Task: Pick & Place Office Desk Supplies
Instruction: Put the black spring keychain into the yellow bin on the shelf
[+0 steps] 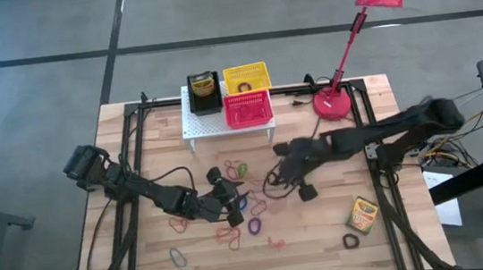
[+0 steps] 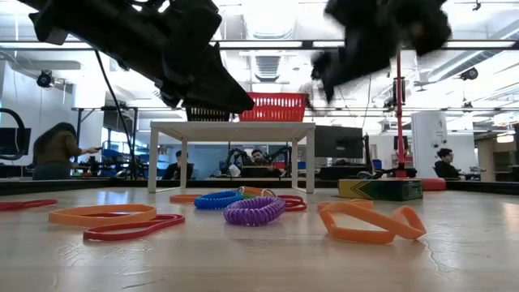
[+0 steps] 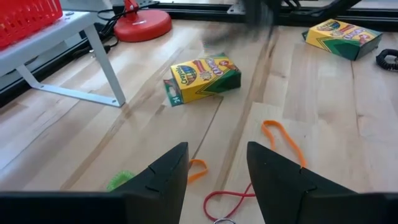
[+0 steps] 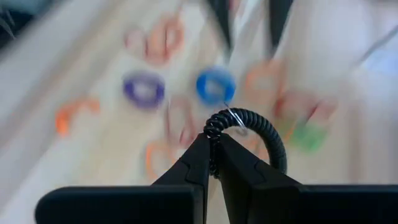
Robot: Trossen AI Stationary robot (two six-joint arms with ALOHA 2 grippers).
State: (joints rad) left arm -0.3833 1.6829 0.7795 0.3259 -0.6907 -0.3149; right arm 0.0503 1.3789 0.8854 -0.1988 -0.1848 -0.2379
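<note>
Many thin coloured loops [image 1: 249, 227] lie scattered mid-table; orange, purple and blue ones [image 2: 253, 211] show in the low view. My left gripper [image 1: 234, 206] [image 3: 217, 155] is open just above them, touching nothing. My right gripper [image 1: 286, 177] [image 4: 214, 140] is shut on a black coiled loop [image 4: 261, 127], above the loops. One crayon box [image 3: 202, 78] lies flat ahead of the left gripper, another [image 1: 362, 215] [image 3: 342, 37] toward the near right. A black basket holding a crayon box [image 1: 204, 92], a yellow basket [image 1: 246, 77] and a red basket [image 1: 248, 109] stand on the white rack. My right gripper pinches the black coiled loop between its two fingertips at one spot on the coil [image 4: 212, 127]. The rest of the loop arcs out beyond the fingertips, with a small metal ring [image 4: 233, 118] on it. The loop is off the table.
The white rack [image 1: 196, 126] stands at the far middle and the red desk lamp's base [image 1: 333, 105] to its right. A black coil [image 1: 351, 241] lies near the near right edge. People sit in the room beyond the table [image 2: 57, 150].
</note>
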